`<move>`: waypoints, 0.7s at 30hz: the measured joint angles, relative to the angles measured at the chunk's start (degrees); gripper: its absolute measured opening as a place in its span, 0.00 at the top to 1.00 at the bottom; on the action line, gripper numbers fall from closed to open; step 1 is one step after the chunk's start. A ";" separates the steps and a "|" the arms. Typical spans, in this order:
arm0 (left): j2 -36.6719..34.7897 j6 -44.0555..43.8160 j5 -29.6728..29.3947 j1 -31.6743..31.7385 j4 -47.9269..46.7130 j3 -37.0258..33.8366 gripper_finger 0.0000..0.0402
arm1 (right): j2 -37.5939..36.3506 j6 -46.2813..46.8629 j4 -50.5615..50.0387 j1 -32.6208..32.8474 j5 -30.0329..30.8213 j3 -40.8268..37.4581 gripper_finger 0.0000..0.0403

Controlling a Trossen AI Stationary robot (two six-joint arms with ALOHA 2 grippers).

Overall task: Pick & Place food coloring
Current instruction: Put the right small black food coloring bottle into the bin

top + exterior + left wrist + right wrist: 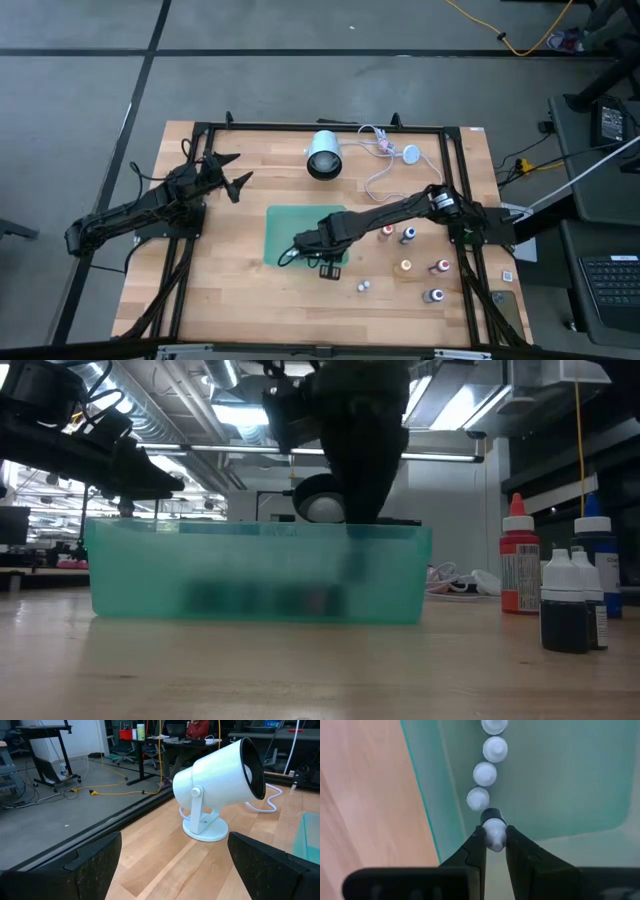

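A green translucent tray lies mid-table. Inside it, a row of several white-capped food coloring bottles stands along one wall. My right gripper points down over the tray's near right part, shut on one more bottle, which has a white cap and a dark body. More bottles stand on the wood to the right: red, blue and dark. My left gripper waits open at the far left. My right gripper pinches the bottle's white cap between its two fingers, coming from above and pointing down. The bottle hangs upright below the fingers, in line with the row in the tray. I cannot tell whether its base touches the tray floor.
A white lamp stands at the far middle, its white cable looping to the right. Orange, dark red, dark and small pale bottles stand near the right front. A black frame borders the table.
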 joint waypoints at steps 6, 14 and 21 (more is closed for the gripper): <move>-0.01 0.00 0.00 0.00 0.00 0.00 0.10 | 0.04 1.41 1.54 -0.06 -0.91 -2.57 0.86; -0.01 0.00 0.00 0.00 0.00 0.00 0.10 | 0.04 1.31 4.44 -0.47 -1.04 -2.67 0.86; -0.01 0.00 0.00 0.02 0.00 0.01 0.10 | 0.02 1.85 6.34 -0.87 -1.04 -5.38 0.86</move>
